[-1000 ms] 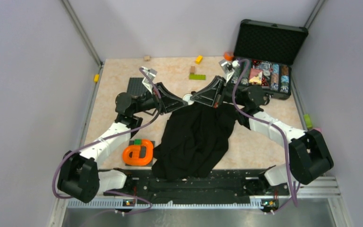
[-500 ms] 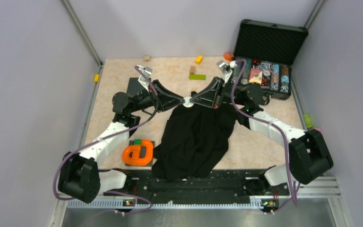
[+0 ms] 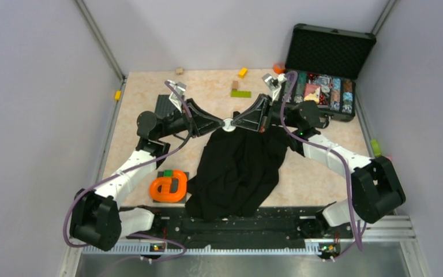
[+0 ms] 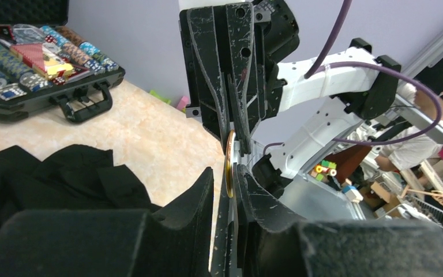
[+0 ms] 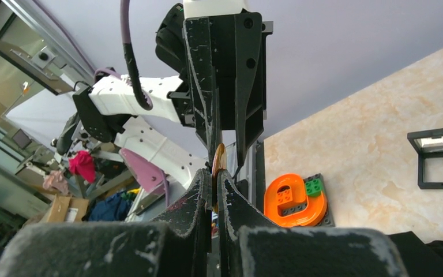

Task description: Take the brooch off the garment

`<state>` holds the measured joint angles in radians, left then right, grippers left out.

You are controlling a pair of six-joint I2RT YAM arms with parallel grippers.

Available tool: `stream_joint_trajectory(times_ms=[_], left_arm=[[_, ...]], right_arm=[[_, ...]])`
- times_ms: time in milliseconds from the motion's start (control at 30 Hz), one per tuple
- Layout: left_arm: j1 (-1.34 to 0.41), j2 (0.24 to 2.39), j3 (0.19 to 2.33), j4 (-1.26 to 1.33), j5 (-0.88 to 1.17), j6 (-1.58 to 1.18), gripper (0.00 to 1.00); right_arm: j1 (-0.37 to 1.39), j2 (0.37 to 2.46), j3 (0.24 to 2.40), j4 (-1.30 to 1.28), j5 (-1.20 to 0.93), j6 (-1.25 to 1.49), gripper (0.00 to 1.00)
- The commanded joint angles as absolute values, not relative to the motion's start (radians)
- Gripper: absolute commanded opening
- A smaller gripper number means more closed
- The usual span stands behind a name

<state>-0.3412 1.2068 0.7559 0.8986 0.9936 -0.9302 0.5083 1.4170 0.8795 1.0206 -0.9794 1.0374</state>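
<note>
The brooch (image 3: 229,124), a small whitish disc, is held in the air just past the far edge of the black garment (image 3: 239,167). My right gripper (image 3: 235,123) is shut on it from the right. In the right wrist view the disc (image 5: 219,157) stands edge-on, pinched between my right gripper's (image 5: 214,173) tips. My left gripper (image 3: 224,123) meets it from the left. In the left wrist view the disc (image 4: 229,156) lies against one finger (image 4: 248,187) of my left gripper (image 4: 223,168), with a gap to the other. I cannot tell whether cloth still hangs from it.
An open black case (image 3: 329,86) of stacked coloured chips stands at the back right, also in the left wrist view (image 4: 34,57). An orange letter piece (image 3: 169,186) lies front left. A green flat brick (image 3: 240,93), a yellow block (image 3: 242,72) and a dark baseplate (image 3: 166,104) lie behind.
My left gripper has stayed at the brooch and now has its jaws round it. The right gripper has kept its hold, barely moving. The garment has stayed put.
</note>
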Motion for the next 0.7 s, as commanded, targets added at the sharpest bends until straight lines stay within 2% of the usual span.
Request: stream_joint_trajectory(times_ms=[0,100,233,367,433,467,500,567,667], left_arm=[[-0.349,1.159,0.788,0.756,0.979,-0.811,0.23],[-0.353,1.148,0.799,0.708,0.971,-0.776,0.22],[-0.356,1.150,0.804,0.703,0.973,-0.774,0.00],[-0.364,1.149,0.806,0.697,0.957,-0.786,0.00],[-0.364,1.143,0.810,0.677,0.940,-0.798,0.00],[-0.364,1.131,0.805,0.677,0.926,-0.800,0.00],[-0.365,1.113,0.795,0.669,0.896,-0.800,0.00],[-0.363,1.065,0.773,0.635,0.821,-0.781,0.00],[-0.364,0.996,0.744,0.604,0.728,-0.767,0.00]], right_arm=[[0.524,1.425,0.945,1.045,-0.991,1.025,0.00],[0.530,1.431,0.951,1.046,-0.992,1.025,0.00],[0.537,1.434,0.956,1.034,-0.992,1.014,0.00],[0.541,1.434,0.962,1.016,-0.991,0.995,0.03],[0.540,1.423,0.956,1.012,-0.980,0.974,0.29],[0.539,1.408,0.948,1.004,-0.958,0.955,0.67],[0.537,1.387,0.936,0.980,-0.934,0.929,0.86],[0.536,1.348,0.923,0.901,-0.897,0.849,0.93],[0.534,1.299,0.897,0.843,-0.837,0.769,0.94]])
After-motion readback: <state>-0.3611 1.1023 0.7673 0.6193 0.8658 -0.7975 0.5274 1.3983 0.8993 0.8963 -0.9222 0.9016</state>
